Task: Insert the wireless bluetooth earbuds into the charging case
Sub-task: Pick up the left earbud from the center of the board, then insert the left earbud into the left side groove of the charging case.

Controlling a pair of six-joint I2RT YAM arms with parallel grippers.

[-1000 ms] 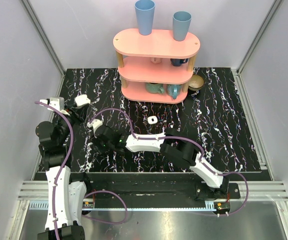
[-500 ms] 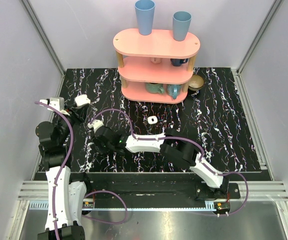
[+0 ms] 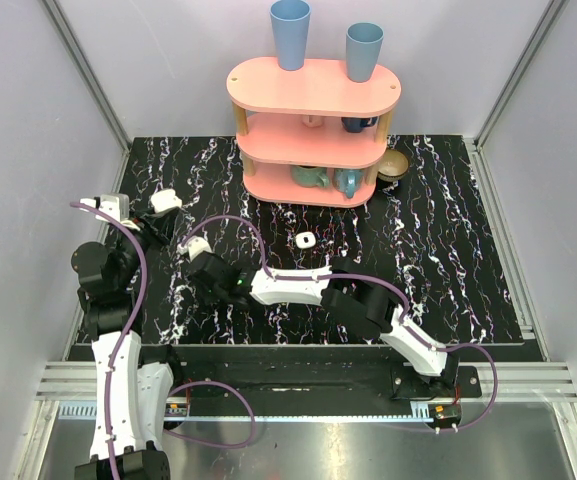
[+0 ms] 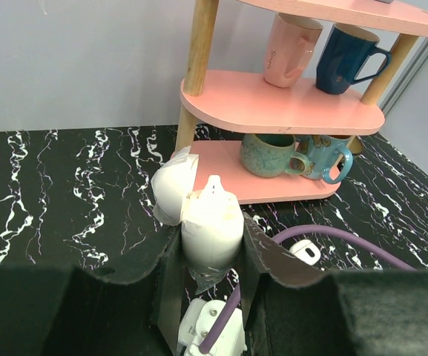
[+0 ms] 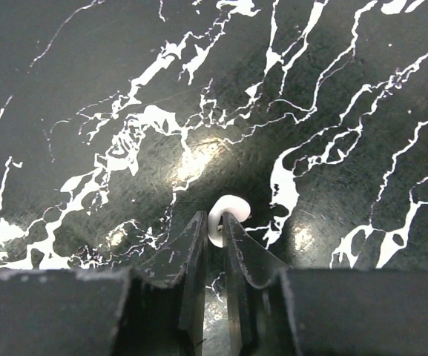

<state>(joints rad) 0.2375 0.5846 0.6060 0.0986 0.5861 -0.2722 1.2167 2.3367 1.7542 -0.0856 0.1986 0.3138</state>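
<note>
Left gripper (image 4: 212,248) clenched on the small white glossy clamshell charging case (image 4: 212,215). The lid is hinged open, and the case sits at the left side of the black white-veined table (image 3: 448,250). I read the right gripper (image 5: 215,221) as low on the tabletop just beside it, narrow jaws pinched on a small white rounded earbud (image 5: 228,211). A second white earbud (image 3: 305,240) lies loose mid-table, in front of the pink three-tier shelf (image 3: 313,90) holding mugs.

Pale walls (image 3: 28,120), black marbled table (image 3: 448,260) — pink tiered shelf (image 3: 313,90) behind.
</note>
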